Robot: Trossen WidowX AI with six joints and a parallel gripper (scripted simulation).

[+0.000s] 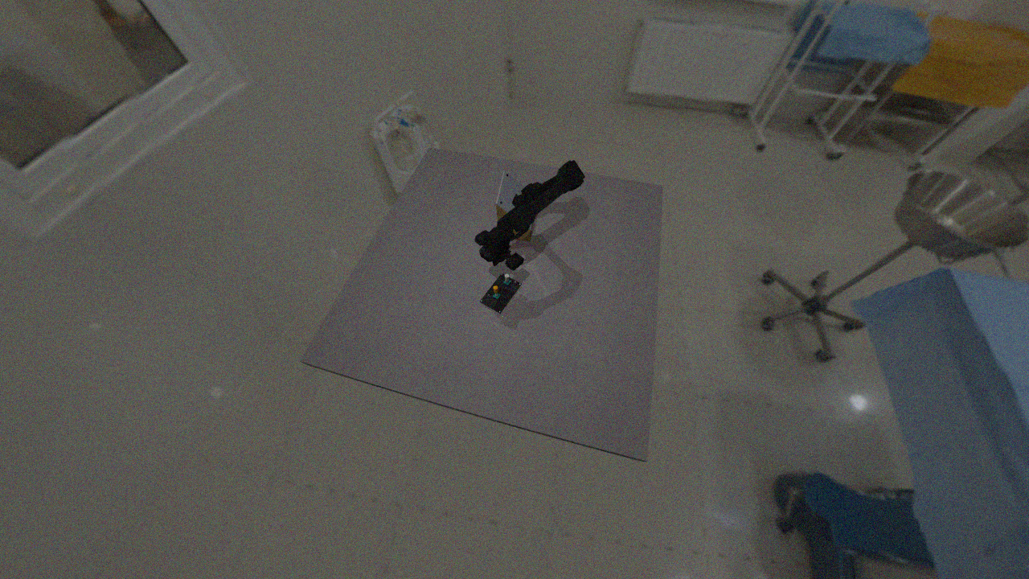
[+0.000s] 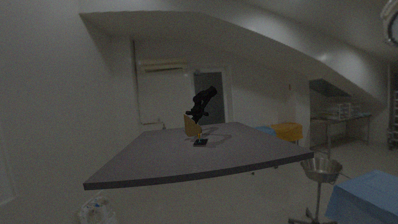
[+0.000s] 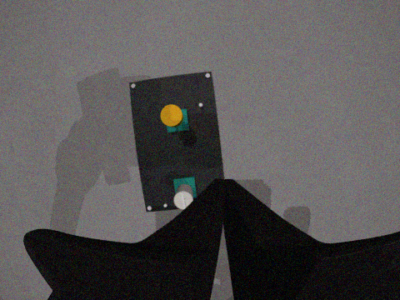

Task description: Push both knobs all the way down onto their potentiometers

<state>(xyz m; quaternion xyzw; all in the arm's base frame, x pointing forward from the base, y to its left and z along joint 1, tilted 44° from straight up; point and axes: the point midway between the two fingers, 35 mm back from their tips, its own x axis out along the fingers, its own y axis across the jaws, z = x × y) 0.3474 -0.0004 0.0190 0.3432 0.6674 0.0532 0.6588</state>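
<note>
The dark circuit board (image 1: 492, 303) (image 2: 204, 143) (image 3: 152, 152) lies on the table (image 1: 575, 359) (image 2: 155, 161). An orange knob (image 1: 495, 289) (image 2: 199, 135) (image 3: 171, 115) stands over one teal potentiometer (image 3: 184, 125). A white knob (image 1: 506, 276) (image 2: 201, 134) (image 3: 183, 201) stands over the other teal potentiometer (image 3: 181, 183), with a grey part visible below its top. Both knobs look raised. My gripper (image 2: 196, 122) (image 3: 222, 188) is shut and empty, pointing down and above the table. In the wrist view its tips overlap the board's edge beside the white knob. The board's legs are hidden there.
An orange wedge-shaped block (image 1: 501, 211) (image 2: 191, 127) with a pale sloping panel (image 1: 505, 188) stands behind the board, close to the arm. The arm's shadow falls on the table around the board.
</note>
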